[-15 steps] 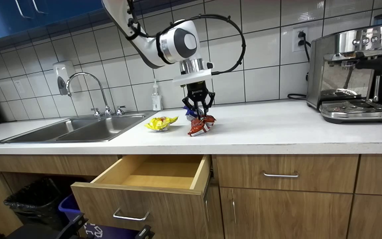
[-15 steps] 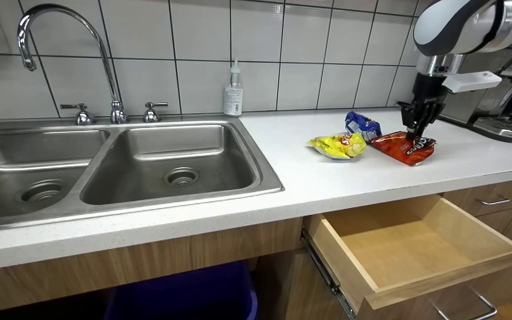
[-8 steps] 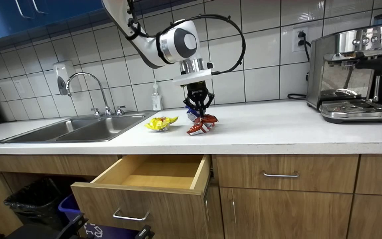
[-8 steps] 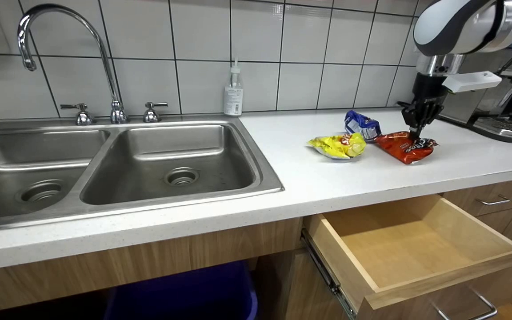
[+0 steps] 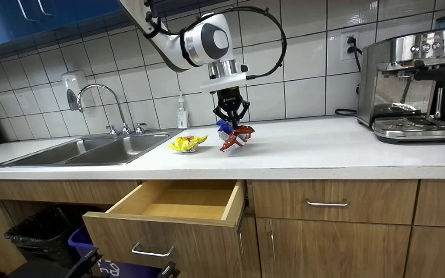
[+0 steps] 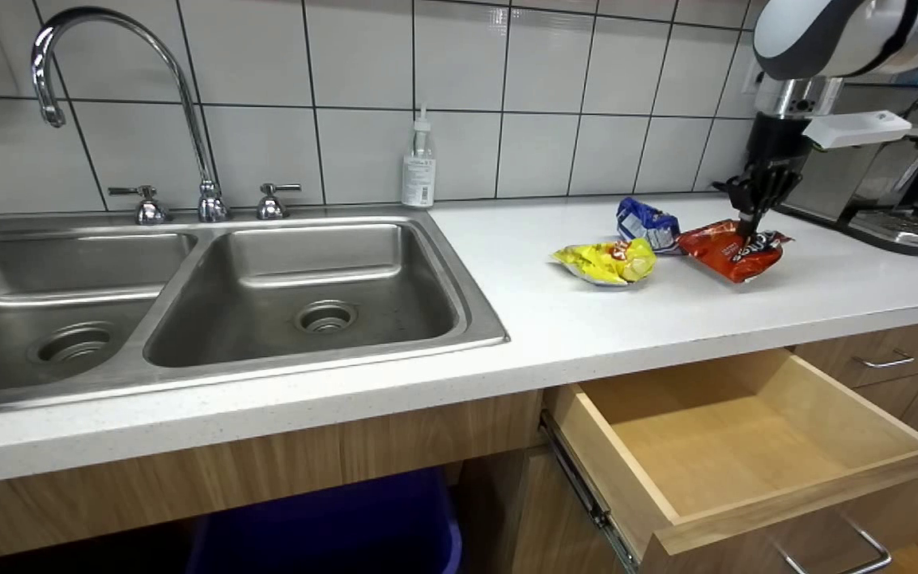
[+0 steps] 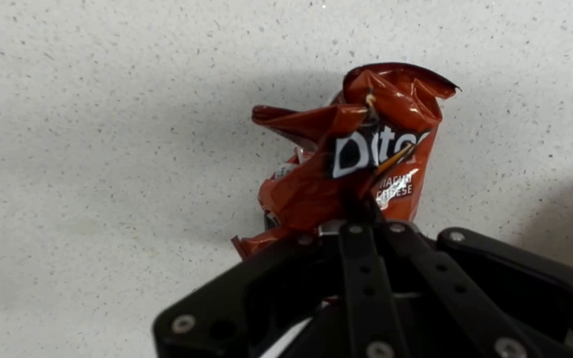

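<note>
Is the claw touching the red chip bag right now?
Touching. In the wrist view, the claw is closed on the red chip bag, pinching it into folds.

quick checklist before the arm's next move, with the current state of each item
1. Grip: ok. The gripper is shut on the red chip bag, pinching its wrapper.
2. Red chip bag off the counter: cannot tell for sure. It looks raised and tilted, but its lowest corner is hard to judge.
3. Red chip bag apart from the blue bag: cannot tell. Their outlines meet or overlap in both exterior views.
4. Yellow bag apart from the gripper: ok. It lies on the counter.
5. Drawer pulled open: ok.
</note>
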`<state>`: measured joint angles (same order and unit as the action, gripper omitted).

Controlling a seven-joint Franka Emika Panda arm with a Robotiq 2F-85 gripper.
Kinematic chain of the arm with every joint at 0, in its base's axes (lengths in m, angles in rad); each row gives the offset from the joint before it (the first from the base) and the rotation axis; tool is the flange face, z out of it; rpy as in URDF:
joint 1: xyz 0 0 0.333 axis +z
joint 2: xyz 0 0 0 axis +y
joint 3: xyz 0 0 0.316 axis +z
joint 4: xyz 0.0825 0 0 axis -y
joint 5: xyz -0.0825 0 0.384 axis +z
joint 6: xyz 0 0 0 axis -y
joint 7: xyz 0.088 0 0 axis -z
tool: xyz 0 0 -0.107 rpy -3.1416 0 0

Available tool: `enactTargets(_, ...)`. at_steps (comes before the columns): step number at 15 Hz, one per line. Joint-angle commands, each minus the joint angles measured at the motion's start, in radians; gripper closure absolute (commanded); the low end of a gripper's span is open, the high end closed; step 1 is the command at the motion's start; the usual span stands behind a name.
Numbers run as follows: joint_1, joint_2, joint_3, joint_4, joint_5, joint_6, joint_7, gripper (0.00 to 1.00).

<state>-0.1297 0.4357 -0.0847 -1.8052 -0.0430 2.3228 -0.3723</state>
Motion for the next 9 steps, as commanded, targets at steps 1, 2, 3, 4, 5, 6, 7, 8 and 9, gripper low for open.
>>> enactTargets(1, -0.038, -0.085, 0.036, -0.070, 0.027, 0.001, -0.057, 1.00)
enactTargets(2, -0.040, -0.099, 0.037, -0.084, 0.032, 0.004, -0.062, 1.00)
enactTargets(3, -0.041, -0.113, 0.038, -0.103, 0.035, 0.009, -0.067, 1.00)
enactTargets(4, -0.039, -0.125, 0.037, -0.121, 0.036, 0.014, -0.067, 1.00)
enactTargets(5, -0.036, -0.138, 0.034, -0.139, 0.035, 0.019, -0.063, 1.00)
enactTargets(6, -0.032, -0.151, 0.032, -0.159, 0.033, 0.025, -0.056, 1.00)
enactTargets(7, -0.030, -0.167, 0.032, -0.182, 0.037, 0.027, -0.050, 1.00)
enactTargets(8, -0.028, -0.186, 0.032, -0.208, 0.039, 0.033, -0.049, 1.00)
enactTargets(9, -0.025, -0.209, 0.031, -0.239, 0.038, 0.040, -0.045, 1.00)
